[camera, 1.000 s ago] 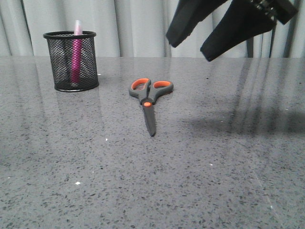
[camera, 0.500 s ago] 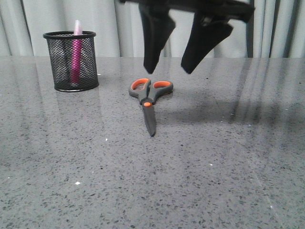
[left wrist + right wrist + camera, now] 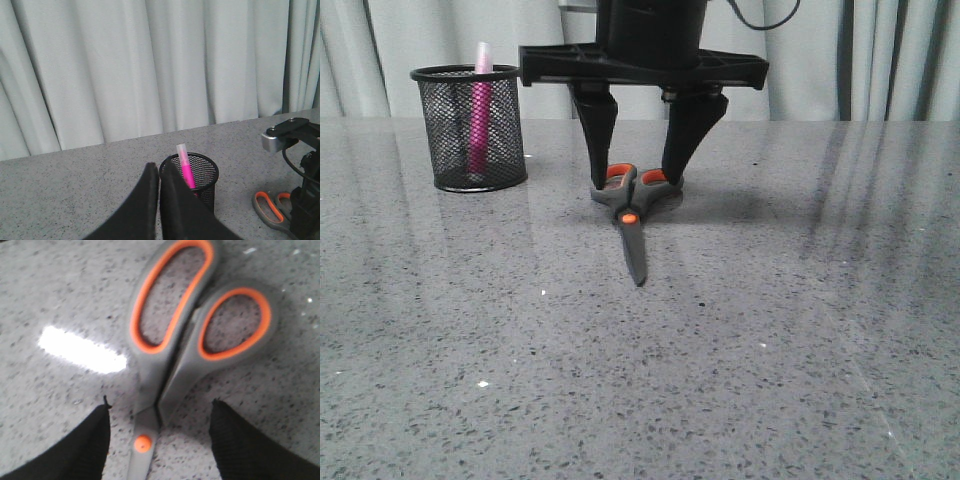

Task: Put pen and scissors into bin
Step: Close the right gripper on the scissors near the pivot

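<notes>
The grey scissors (image 3: pixel 631 213) with orange-lined loops lie flat on the table, blades toward the camera. My right gripper (image 3: pixel 636 180) stands open straight over their handles, one finger on each side of the loops. In the right wrist view the scissors (image 3: pixel 180 345) lie between the two spread fingers of the right gripper (image 3: pixel 159 412), near the orange pivot dot. The black mesh bin (image 3: pixel 469 127) stands at the back left with the pink pen (image 3: pixel 480 105) upright inside. My left gripper (image 3: pixel 159 171) is shut and empty, raised near the bin (image 3: pixel 197 176) and the pen (image 3: pixel 185 169).
Grey speckled tabletop (image 3: pixel 770 350) with pale curtains (image 3: pixel 880 60) behind its far edge. The right arm's body (image 3: pixel 300 200) shows beside the scissors (image 3: pixel 270 212) in the left wrist view.
My right gripper has swung in from the upper right and come down over the scissors' handles, its fingers now astride the loops. Scissors, bin and pen have not moved.
</notes>
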`<state>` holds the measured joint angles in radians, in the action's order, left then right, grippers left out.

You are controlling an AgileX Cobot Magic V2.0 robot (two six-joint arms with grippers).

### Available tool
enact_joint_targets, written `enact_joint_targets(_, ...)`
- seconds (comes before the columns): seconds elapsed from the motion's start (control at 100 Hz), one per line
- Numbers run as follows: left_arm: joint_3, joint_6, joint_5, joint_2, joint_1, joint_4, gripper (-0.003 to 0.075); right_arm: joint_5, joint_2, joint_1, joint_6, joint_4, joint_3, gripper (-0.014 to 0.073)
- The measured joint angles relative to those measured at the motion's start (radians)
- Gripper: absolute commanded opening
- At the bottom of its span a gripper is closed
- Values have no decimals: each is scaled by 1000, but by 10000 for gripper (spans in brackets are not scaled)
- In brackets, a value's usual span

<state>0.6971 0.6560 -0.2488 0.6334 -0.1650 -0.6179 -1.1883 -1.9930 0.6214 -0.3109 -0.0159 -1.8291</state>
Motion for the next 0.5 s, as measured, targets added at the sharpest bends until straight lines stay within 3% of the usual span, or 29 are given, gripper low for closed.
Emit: enact_joint_targets(0.5,0,0,0,0,0,0,-22,-3,-48,2,-40,23,-11,400)
